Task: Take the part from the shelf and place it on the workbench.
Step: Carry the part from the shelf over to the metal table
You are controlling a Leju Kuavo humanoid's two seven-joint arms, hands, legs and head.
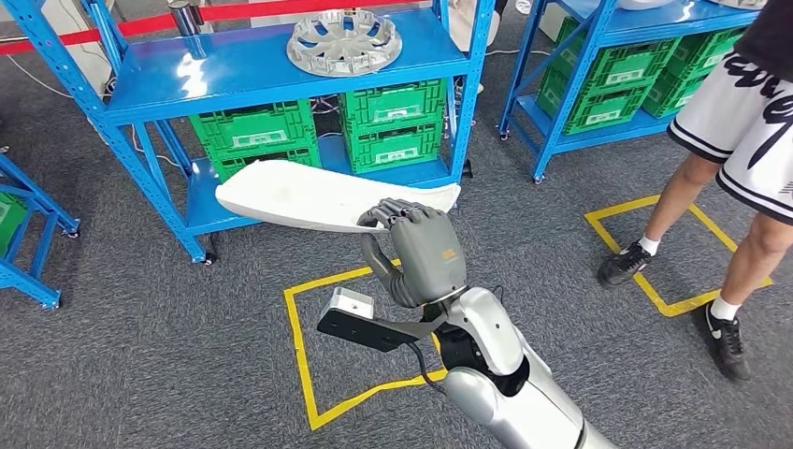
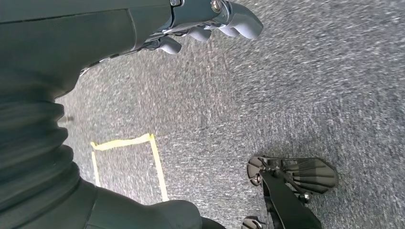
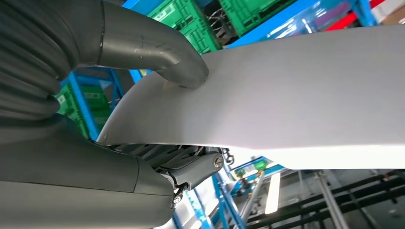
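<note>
Partly hidden fingers point(image 1: 388, 213), right hand point(image 1: 423, 251) gripping white part point(image 1: 309, 198).

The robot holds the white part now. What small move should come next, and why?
Probably draw the white part back from the blue shelf, keeping it level, before turning toward the workbench. The right hand grips it near one end, so most of its length sticks out unsupported toward the shelf post, and a person stands close on the right.

A blue shelf point(image 1: 271, 79) carries a silver wheel cover point(image 1: 343, 41) on top; below it, green crates point(image 1: 393, 122) sit on the lower board.
</note>
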